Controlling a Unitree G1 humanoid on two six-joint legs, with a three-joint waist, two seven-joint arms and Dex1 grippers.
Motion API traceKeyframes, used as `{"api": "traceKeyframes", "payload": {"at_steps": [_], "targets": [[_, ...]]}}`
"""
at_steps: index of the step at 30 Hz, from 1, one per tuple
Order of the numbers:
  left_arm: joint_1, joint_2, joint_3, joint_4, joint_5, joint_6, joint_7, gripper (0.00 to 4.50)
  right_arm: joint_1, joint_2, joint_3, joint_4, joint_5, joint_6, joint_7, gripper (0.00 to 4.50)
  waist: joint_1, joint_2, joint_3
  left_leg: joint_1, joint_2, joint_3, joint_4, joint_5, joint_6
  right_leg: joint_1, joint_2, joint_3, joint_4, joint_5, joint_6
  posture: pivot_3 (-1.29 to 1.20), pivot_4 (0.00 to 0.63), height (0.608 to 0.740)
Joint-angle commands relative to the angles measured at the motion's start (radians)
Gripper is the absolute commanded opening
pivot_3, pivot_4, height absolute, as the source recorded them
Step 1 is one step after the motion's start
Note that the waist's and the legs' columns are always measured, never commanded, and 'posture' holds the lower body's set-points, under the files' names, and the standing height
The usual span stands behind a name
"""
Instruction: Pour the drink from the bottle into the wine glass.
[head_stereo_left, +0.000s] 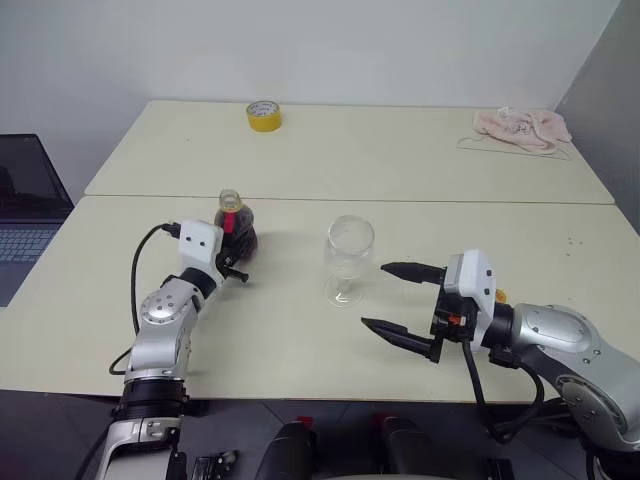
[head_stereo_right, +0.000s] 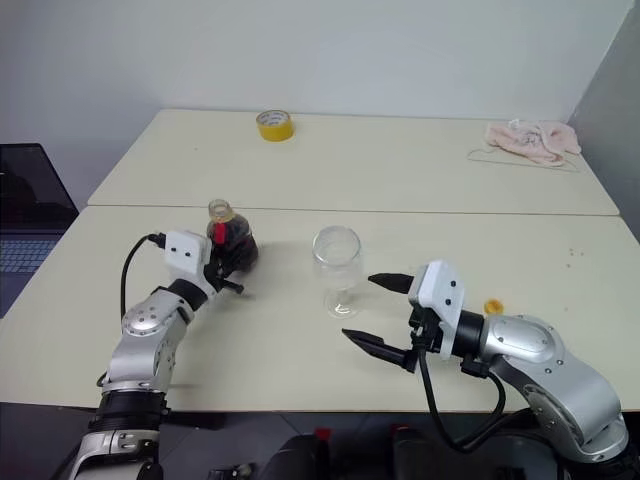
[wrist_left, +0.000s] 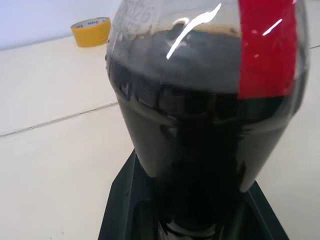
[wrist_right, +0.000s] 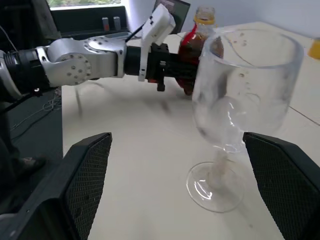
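The bottle (head_stereo_left: 234, 226) stands on the table with the dark brown drink (wrist_left: 200, 130) filling its body and a red label strip (wrist_left: 265, 50) at the neck. My left gripper (head_stereo_left: 242, 246) is shut on the bottle's body, one black finger (wrist_left: 120, 205) on each side. The wine glass (head_stereo_left: 349, 256) stands upright to its right, with no liquid in it. My right gripper (head_stereo_left: 375, 295) is open just right of the glass, level with its bowl and not touching it. From the right wrist, the glass (wrist_right: 240, 105) is close ahead, with the held bottle (wrist_right: 200, 37) behind.
A yellow tape roll (head_stereo_left: 263, 115) and a pink cloth (head_stereo_left: 522, 127) lie on the far table. A laptop (head_stereo_left: 25, 205) sits off the left edge. A small yellow object (head_stereo_right: 493, 306) lies beside my right wrist. Bare tabletop (head_stereo_left: 290, 330) stretches between my arms.
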Motion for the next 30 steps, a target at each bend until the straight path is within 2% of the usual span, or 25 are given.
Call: {"api": "traceKeyframes", "payload": {"at_steps": [1,6,11,20,30], "targets": [[-0.050,0.020,-0.016,-0.123,0.001,0.022,-0.011,0.75,0.010,-0.011,-0.050,-0.042,0.025,-0.008,-0.008,4.50,0.001,0.000,0.000,0.000,0.000,0.000,0.000,0.000,0.000,0.000,0.000,0.000,0.000,0.000,0.000,0.00,0.150,0.740],[-0.129,0.041,-0.067,-0.150,0.024,0.029,-0.054,0.75,-0.016,-0.012,-0.088,-0.052,0.073,0.019,-0.036,4.50,0.001,0.000,0.000,0.000,0.000,0.000,0.000,0.000,0.000,0.000,0.000,0.000,0.000,0.000,0.000,0.00,0.150,0.740],[-0.218,0.073,-0.139,-0.104,0.095,-0.050,-0.106,0.75,-0.045,-0.002,-0.099,-0.054,0.109,0.047,-0.075,4.50,0.000,0.000,0.000,0.000,0.000,0.000,0.000,0.000,0.000,0.000,0.000,0.000,0.000,0.000,0.000,0.00,0.150,0.740],[-0.365,0.125,-0.214,0.087,0.205,-0.323,-0.175,0.75,-0.076,0.001,-0.102,-0.073,0.155,0.095,-0.142,4.50,-0.005,-0.001,0.000,0.000,0.000,0.001,0.000,0.000,0.000,-0.001,0.000,0.001,0.000,0.000,0.000,0.00,0.150,0.740],[-0.442,0.143,-0.229,0.258,0.287,-0.585,-0.152,0.75,-0.112,0.007,-0.085,-0.080,0.181,0.118,-0.177,4.50,-0.009,-0.001,0.000,-0.001,-0.001,0.001,0.000,0.000,0.000,-0.001,0.000,0.000,0.000,0.000,0.000,0.00,0.150,0.740]]}}
